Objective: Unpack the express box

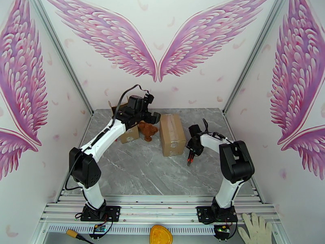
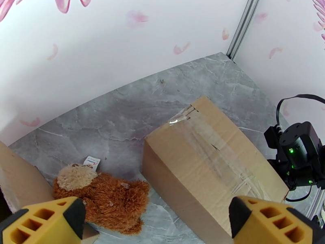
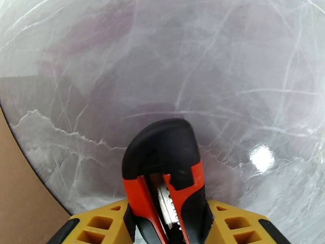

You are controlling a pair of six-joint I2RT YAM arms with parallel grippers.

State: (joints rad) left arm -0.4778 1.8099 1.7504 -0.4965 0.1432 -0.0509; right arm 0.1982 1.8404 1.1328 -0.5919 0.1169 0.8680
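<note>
The express box (image 1: pixel 172 134), brown cardboard taped shut along its top, lies mid-table; the left wrist view has it (image 2: pixel 211 159) at the right. My left gripper (image 1: pixel 143 114) hangs open above a brown teddy bear (image 1: pixel 147 130), its yellow fingertips (image 2: pixel 44 220) spread wide over the bear (image 2: pixel 105 196). To the right of the box, my right gripper (image 1: pixel 191 153) points down at the table. It is shut on a red and black utility knife (image 3: pixel 166 175), with the yellow fingers pressed against both sides of the handle.
A smaller cardboard box (image 1: pixel 129 135) stands left of the bear, under my left arm. Walls close the table at back and sides. A white glove (image 1: pixel 256 228) and a yellow object (image 1: pixel 161 234) lie beyond the front rail.
</note>
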